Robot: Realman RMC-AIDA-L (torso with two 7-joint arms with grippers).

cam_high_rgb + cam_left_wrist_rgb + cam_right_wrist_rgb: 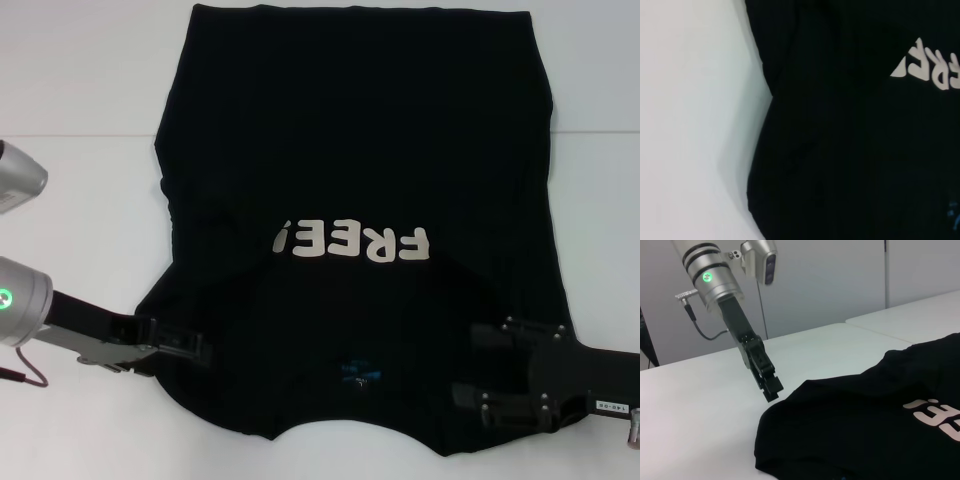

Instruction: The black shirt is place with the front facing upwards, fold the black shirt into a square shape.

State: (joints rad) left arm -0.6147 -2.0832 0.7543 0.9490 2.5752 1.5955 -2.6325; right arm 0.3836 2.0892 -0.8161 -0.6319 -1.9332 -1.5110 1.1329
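White table (80, 180) fills the head view, w/ a thin seam running across it on both sides of the black shirt (360, 160); same seam shows in the right wrist view between two tabletop sections. Behind the table in that view is a plain pale grey wall (830, 280) w/ a thin dark vertical line, plus a dark object at the frame edge, too cut off to identify. Shirt lies flat at mid-table, front up, cream "FREE!" lettering (355, 243) reading upside down from the head cam, collar end w/ a small blue label (358, 372) nearest the robot. Both sleeves appear folded inward over the body, so the sides run fairly straight; the near part bulges wider than the far hem. Left gripper (185, 345) sits low at the shirt's near left edge, tip just over or touching the cloth; in the right wrist view its fingers (771, 385) are spread apart, tilted down, tip at the cloth edge, nothing visibly held. Right gripper (480, 365) rests over the shirt's near right corner, its two fingers spread apart above the cloth, no fabric seen pinched between them.
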